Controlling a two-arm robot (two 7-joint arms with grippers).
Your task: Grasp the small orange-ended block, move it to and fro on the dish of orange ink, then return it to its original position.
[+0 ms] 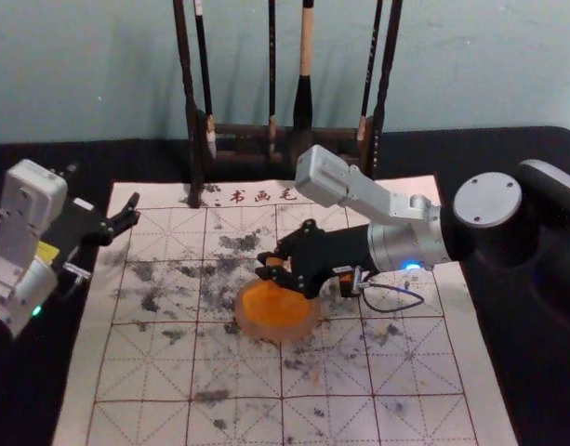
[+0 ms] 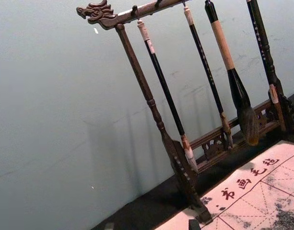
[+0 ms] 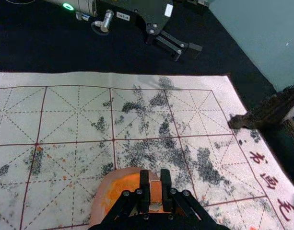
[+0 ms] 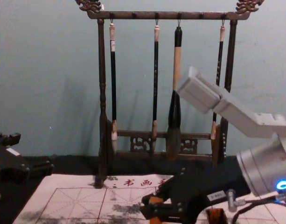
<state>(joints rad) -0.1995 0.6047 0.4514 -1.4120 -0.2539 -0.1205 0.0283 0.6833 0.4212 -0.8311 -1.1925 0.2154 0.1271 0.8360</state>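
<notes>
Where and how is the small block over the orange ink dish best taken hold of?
I'd pinch the block by its upper part, across two opposite flat sides, coming in from the robot's right. It is narrow and straight-sided, standing up above the dish, so that likely leaves its lower end free. The right gripper holds it between its fingertips.

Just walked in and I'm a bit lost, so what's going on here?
The robot's right claw grips a small orange-ended block over the dish of orange ink; whether they touch, I can't tell. The block isn't back in its place yet. The left claw is open, near the left edge of the sheet.
</notes>
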